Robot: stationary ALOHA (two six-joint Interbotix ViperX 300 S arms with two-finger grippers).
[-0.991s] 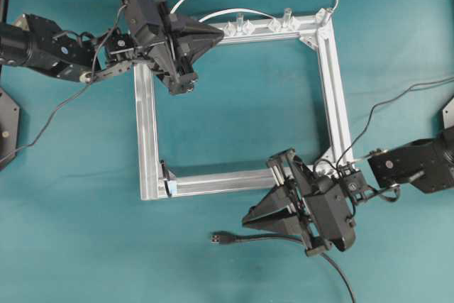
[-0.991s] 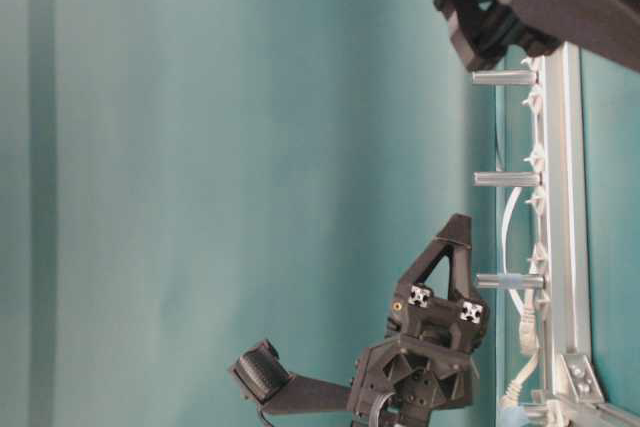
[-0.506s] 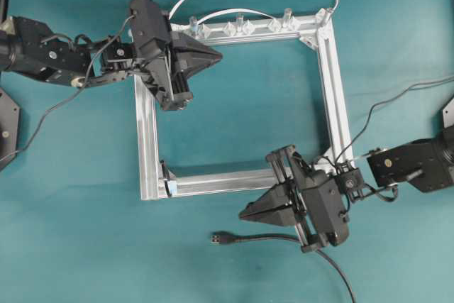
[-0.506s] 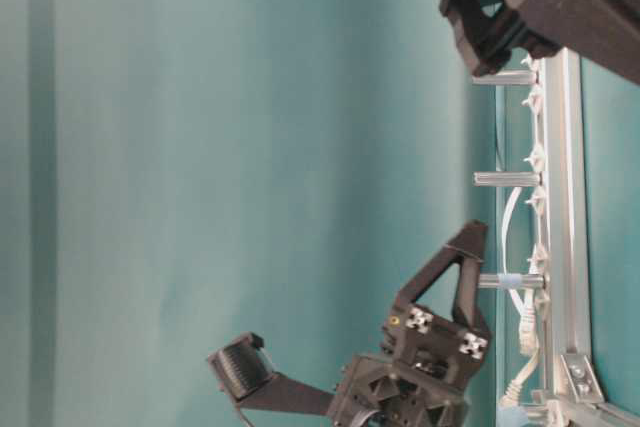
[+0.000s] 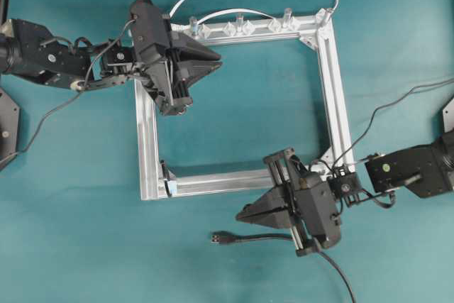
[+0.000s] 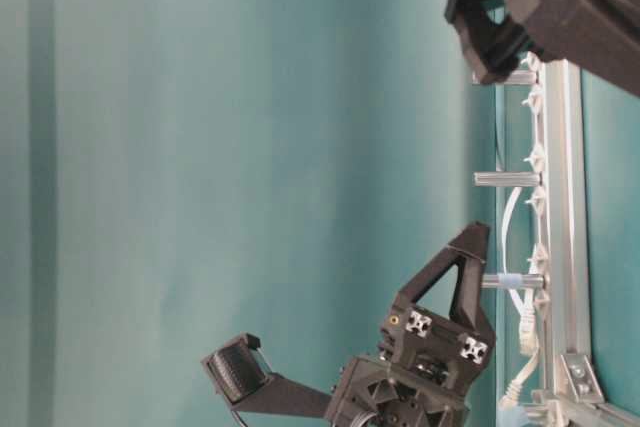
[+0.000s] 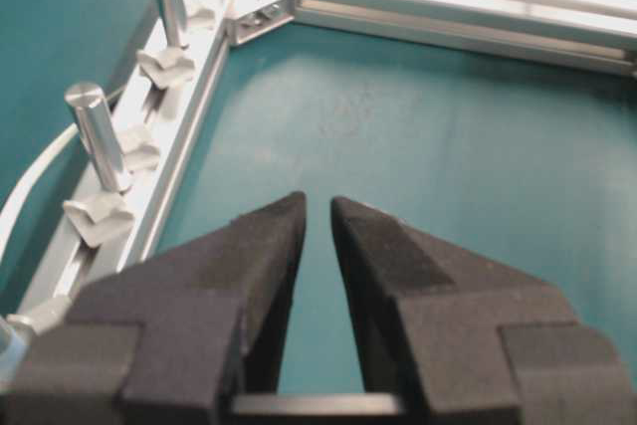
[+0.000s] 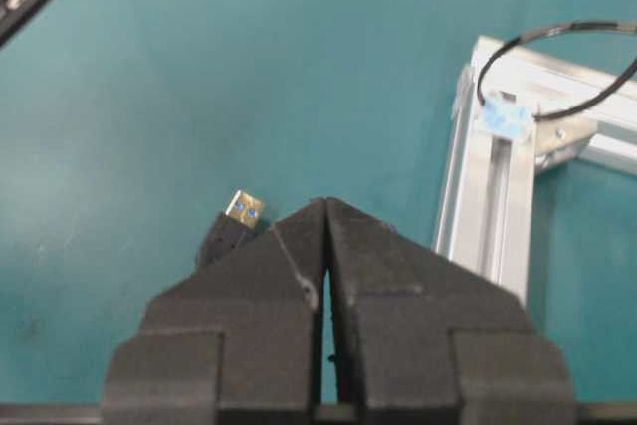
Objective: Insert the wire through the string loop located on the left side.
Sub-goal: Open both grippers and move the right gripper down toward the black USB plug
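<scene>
Aluminium rails form a square frame [image 5: 332, 83] enclosing only bare teal cloth. The wire [image 5: 248, 238] is laid outside it, at six o'clock in the overhead view, its plug partly hidden behind the right gripper [image 8: 325, 208], whose jaws are pressed together on nothing. The left gripper [image 7: 318, 208] is seen slightly parted and empty. The string loop [image 8: 553, 72] is found at the frame's seven o'clock corner, cut off at the right wrist view's edge.
</scene>
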